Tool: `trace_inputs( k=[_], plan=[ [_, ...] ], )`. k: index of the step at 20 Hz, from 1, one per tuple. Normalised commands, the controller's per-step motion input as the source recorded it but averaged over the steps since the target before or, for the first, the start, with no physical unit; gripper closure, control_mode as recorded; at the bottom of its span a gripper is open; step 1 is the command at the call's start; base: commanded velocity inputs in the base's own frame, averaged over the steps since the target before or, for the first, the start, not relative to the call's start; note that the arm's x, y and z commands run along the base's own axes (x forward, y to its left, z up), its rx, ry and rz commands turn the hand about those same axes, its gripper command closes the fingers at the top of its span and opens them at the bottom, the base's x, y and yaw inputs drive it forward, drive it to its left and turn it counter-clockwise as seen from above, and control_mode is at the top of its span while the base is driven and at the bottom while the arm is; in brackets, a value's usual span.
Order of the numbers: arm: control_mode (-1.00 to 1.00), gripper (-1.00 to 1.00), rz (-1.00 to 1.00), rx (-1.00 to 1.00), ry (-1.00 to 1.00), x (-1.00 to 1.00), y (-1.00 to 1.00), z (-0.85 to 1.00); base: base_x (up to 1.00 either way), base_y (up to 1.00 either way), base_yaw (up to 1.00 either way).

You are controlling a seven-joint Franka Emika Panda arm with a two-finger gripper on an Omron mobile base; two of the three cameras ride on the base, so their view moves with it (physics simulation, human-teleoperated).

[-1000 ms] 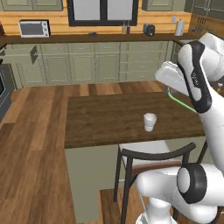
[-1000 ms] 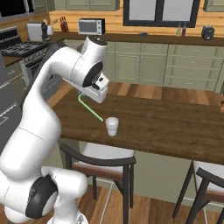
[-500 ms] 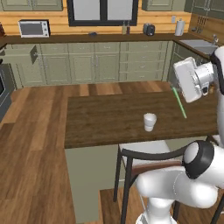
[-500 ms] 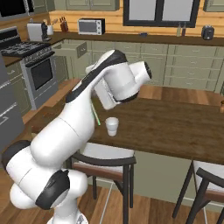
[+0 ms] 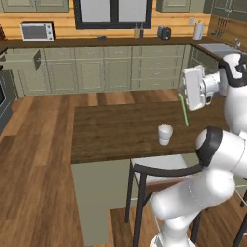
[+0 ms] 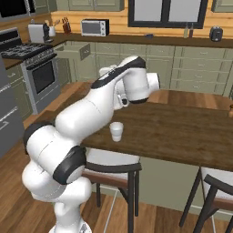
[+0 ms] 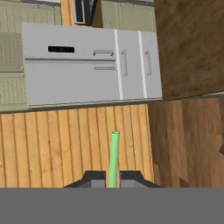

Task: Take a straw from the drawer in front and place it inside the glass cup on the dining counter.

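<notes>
above the dining counter [image 5: 111, 130], claw [image 7: 113, 180] clenched on the straw [image 5: 184, 110], apart from the glass cup [image 5: 165, 134].

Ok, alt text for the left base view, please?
The white arm's pincer holds a thin light-green straw above the dark brown wood-plank dining counter, right of a small whitish translucent glass cup. Sage-green cabinets line the back wall.
</notes>
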Motion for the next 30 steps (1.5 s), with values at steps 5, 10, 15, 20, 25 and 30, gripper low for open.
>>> trace_inputs(
  k=[5, 10, 15, 20, 25, 30],
  plan=[
    [-1.00, 1.00, 0.06, 0.01, 0.07, 0.57, 0.00, -0.43, 0.00, 0.00, 0.00],
    [-1.00, 1.00, 0.06, 0.05, 0.14, 0.62, 0.00, -0.43, 0.00, 0.00, 0.00],
    [-1.00, 1.00, 0.07, 0.11, 0.13, 0.53, -0.01, -0.40, 0.00, 0.00, 0.00],
    [-1.00, 1.00, 0.08, 0.07, 0.05, 0.43, -0.09, -0.37, 0.00, 0.00, 0.00],
    [-1.00, 1.00, 0.08, 0.02, 0.00, 0.33, -0.11, -0.33, 0.00, 0.00, 0.00],
    [-1.00, 1.00, 0.08, 0.05, 0.01, 0.29, -0.03, -0.27, 0.00, 0.00, 0.00]
  ],
)
